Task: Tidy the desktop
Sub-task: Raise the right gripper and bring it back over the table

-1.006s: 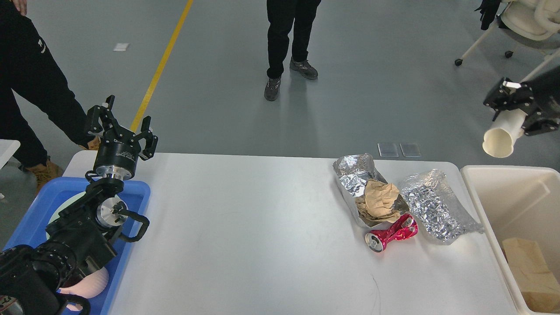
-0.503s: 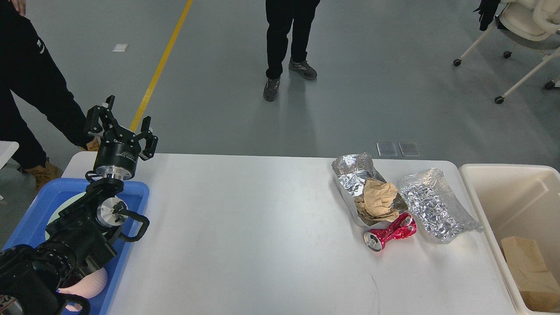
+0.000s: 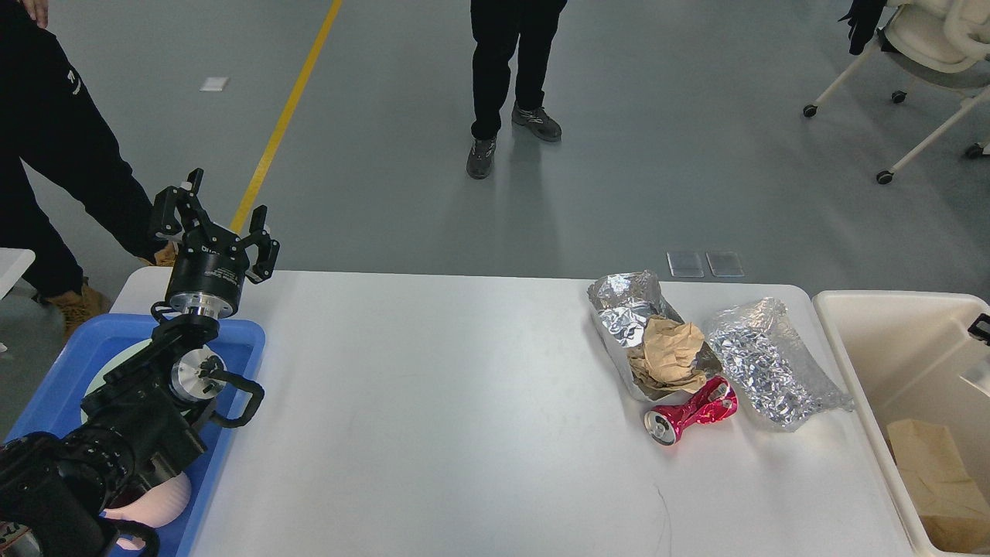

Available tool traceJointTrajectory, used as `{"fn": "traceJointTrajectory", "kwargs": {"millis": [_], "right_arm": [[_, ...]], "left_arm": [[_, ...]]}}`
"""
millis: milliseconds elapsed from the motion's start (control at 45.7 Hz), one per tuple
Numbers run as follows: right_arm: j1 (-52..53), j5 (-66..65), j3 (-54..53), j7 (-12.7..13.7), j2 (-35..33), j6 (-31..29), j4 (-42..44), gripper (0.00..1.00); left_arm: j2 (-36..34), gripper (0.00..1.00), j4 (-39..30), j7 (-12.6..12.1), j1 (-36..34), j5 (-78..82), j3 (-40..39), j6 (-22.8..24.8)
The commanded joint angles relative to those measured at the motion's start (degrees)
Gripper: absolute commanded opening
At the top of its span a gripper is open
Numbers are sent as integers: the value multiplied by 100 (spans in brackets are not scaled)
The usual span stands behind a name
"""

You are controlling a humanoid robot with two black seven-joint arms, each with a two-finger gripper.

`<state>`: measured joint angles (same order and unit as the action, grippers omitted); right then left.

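Observation:
The white desktop (image 3: pixel 433 402) spans the view. On its right side lie a crumpled foil sheet (image 3: pixel 623 309) with a wad of brown paper (image 3: pixel 671 352) on it, a crushed red can (image 3: pixel 691 411) and a second crumpled foil wrapper (image 3: pixel 766 362). My left gripper (image 3: pixel 213 220) is open and empty, held above the table's far left corner, over the blue tray (image 3: pixel 54 387). Only a small black bit of my right arm (image 3: pixel 981 326) shows at the right edge, above the cream bin (image 3: pixel 851 340); its fingers are out of sight.
The blue tray holds a pale plate (image 3: pixel 108 367) and a pink object (image 3: pixel 158 499). The cream bin holds brown cardboard (image 3: pixel 932 472). Two people stand beyond the table, one at the left (image 3: pixel 54 147) and one at the middle (image 3: pixel 506 70). A wheeled chair (image 3: pixel 928 46) stands far right.
One second ago my right gripper held a white cup above the bin's far side; it then left the view, and now only a black bit shows at the right edge. The left arm has not moved.

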<state>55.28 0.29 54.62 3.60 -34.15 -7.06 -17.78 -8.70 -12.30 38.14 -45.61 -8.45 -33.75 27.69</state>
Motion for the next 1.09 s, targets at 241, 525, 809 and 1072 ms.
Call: {"fn": "traceJointTrajectory", "kwargs": {"millis": [241,525,809,1072], "right_arm": [[-26,6,-4,1,14,-14,-24,100],[-35,-3,-12,1,40,-67,-103,100],[-131,93,-39,-8,198,-41,99,100],[53,85,-39,-8,207,-111,21,100]], "left_arm": [[0,96,0,0,0,1,0,0],[0,96,0,0,0,-7,0,0],[0,96,0,0,0,-7,0,0],[0,96,0,0,0,-8,0,0]]}}
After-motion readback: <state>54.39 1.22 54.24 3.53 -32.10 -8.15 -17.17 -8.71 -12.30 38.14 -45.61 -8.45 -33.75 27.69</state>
